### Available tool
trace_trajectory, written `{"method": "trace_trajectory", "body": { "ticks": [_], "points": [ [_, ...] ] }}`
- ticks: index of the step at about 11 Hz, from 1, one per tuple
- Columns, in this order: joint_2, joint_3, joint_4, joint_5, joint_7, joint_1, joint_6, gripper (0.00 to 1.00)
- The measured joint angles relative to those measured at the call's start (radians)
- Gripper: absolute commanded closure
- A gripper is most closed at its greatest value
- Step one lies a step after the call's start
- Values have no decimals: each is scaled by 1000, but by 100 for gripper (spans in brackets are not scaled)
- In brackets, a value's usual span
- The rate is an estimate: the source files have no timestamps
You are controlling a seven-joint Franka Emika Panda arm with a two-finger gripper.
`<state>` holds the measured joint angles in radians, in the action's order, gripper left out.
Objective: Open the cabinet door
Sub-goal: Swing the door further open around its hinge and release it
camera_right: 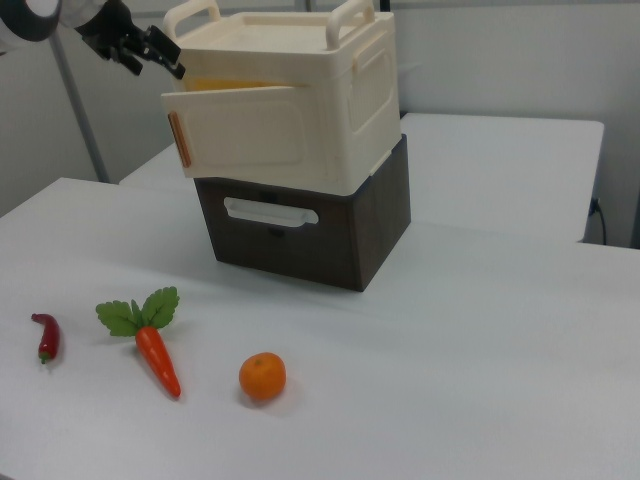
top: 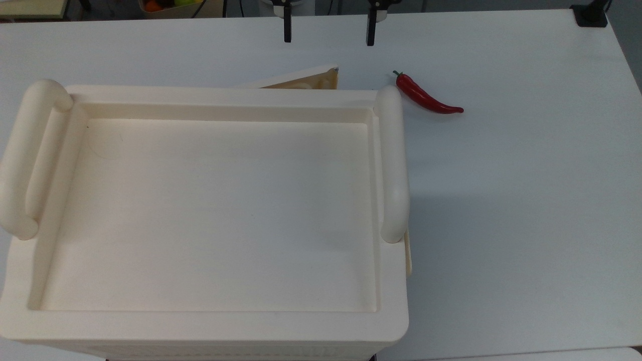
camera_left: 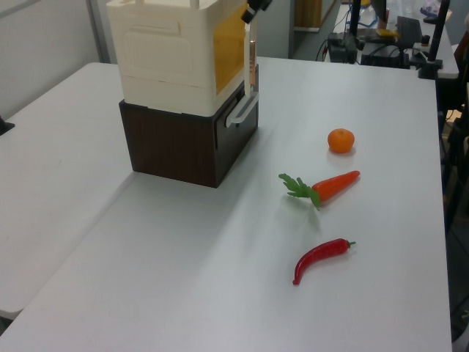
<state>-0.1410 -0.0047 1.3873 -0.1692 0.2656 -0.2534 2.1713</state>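
Observation:
The cream cabinet [top: 215,331] [camera_left: 172,51] [camera_right: 350,90] stands on a dark brown drawer unit [camera_right: 300,235]. Its cabinet door [top: 301,80] [camera_right: 240,130] is ajar, swung out a little from the front, and shows edge-on in the left view [camera_left: 251,62]. The orange-yellow inside shows behind it. My gripper [top: 328,30] [camera_right: 158,62] is open and holds nothing. It hovers clear of the door's free edge, at the top of the top view and above and to the left of the door in the right view. Its tip is at the top edge in the left view [camera_left: 256,9].
On the white table lie a red chilli [top: 426,95] [camera_left: 321,257] [camera_right: 45,335], a carrot [camera_left: 330,185] [camera_right: 155,360] and an orange [camera_left: 341,140] [camera_right: 262,377]. The drawer unit has a pale handle [camera_right: 270,212]. Desks and cables stand beyond the table's far end in the left view.

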Motion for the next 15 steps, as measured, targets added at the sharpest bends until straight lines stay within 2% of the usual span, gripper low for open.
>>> {"method": "trace_trajectory", "body": {
  "ticks": [3, 6, 15],
  "points": [
    [-55, 0, 0, 0, 7, 0, 127, 0],
    [-74, 0, 5, 0, 7, 0, 114, 0],
    [0, -12, 4, -1, -110, 18, -296, 0]
  ]
}}
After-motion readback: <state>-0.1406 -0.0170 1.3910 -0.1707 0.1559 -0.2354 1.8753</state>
